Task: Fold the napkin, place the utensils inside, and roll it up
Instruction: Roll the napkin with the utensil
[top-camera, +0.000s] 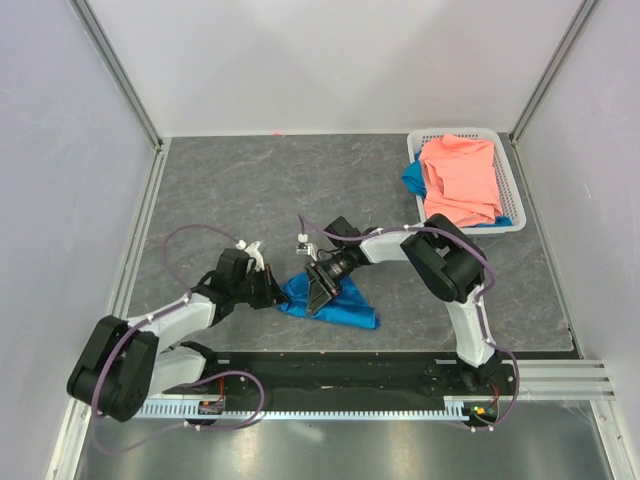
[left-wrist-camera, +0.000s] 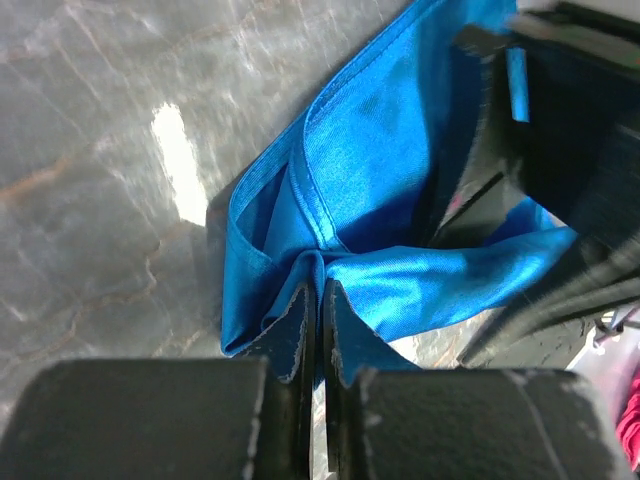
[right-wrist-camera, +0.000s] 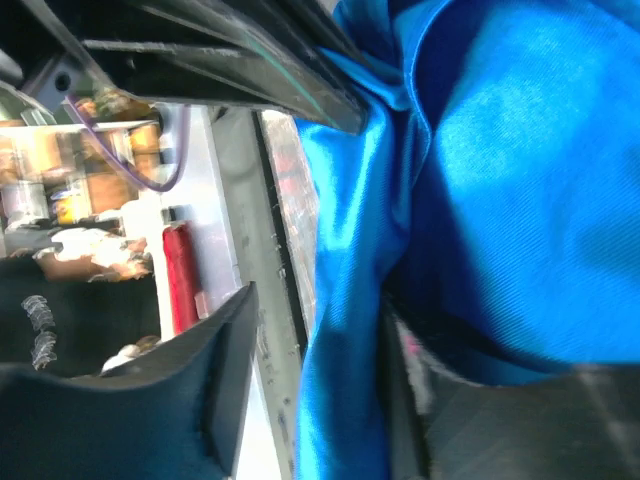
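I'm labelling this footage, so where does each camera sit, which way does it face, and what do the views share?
Top external: above and behind, looking down on the table; both arms show.
Left wrist: looks along the left end effector, pinching the napkin.
Right wrist: close on the napkin, between the fingers of the right end effector.
Shared: the napkin, in all three.

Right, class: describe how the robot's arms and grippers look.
The left arm and right arm have bulky black joints joined by white links, each with a purple cable. The left gripper has flat black fingers with worn, pale edges.
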